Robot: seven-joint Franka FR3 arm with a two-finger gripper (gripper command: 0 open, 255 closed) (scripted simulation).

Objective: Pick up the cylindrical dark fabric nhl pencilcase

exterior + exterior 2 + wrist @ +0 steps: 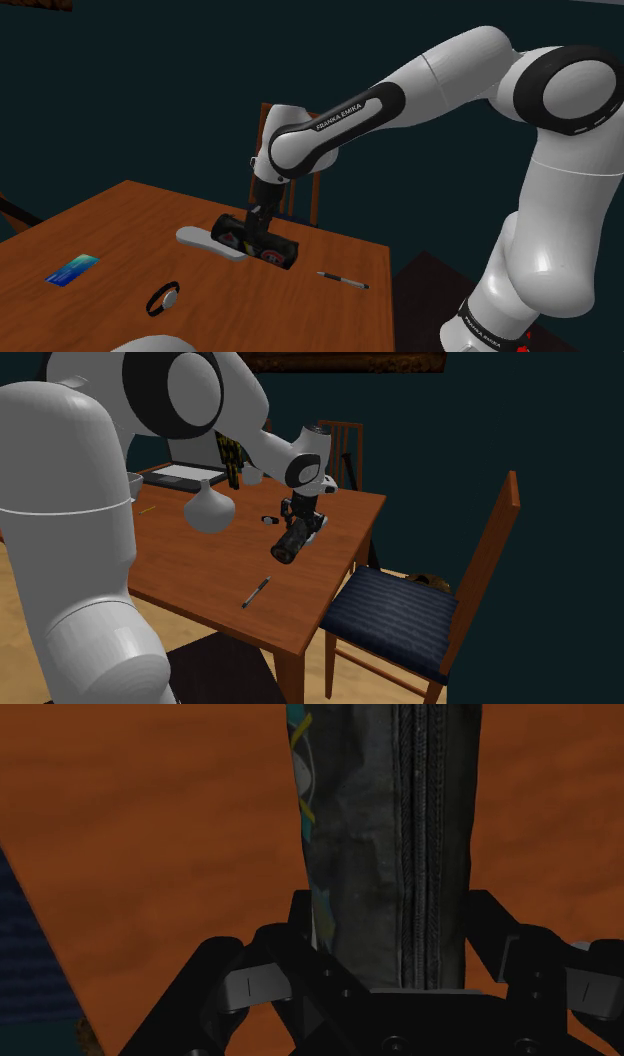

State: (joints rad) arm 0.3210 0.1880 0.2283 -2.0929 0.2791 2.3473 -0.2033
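Clasping the pencilcase (380, 854), the gripper (395, 919) has its zipper (420, 814) in wrist view.

Dim overall: walls (120, 90) are near-black teal. The arm (450, 70) takes soft highlights on its upper shells, no hard glare. Tabletop (100, 230) is evenly lit, warm orange around the fingers (490, 929), which render flat black. Floor (220, 667) under the tabletop is light tan.

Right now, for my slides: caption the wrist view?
Gripper clasping a dark zipped pencil case over the brown table.
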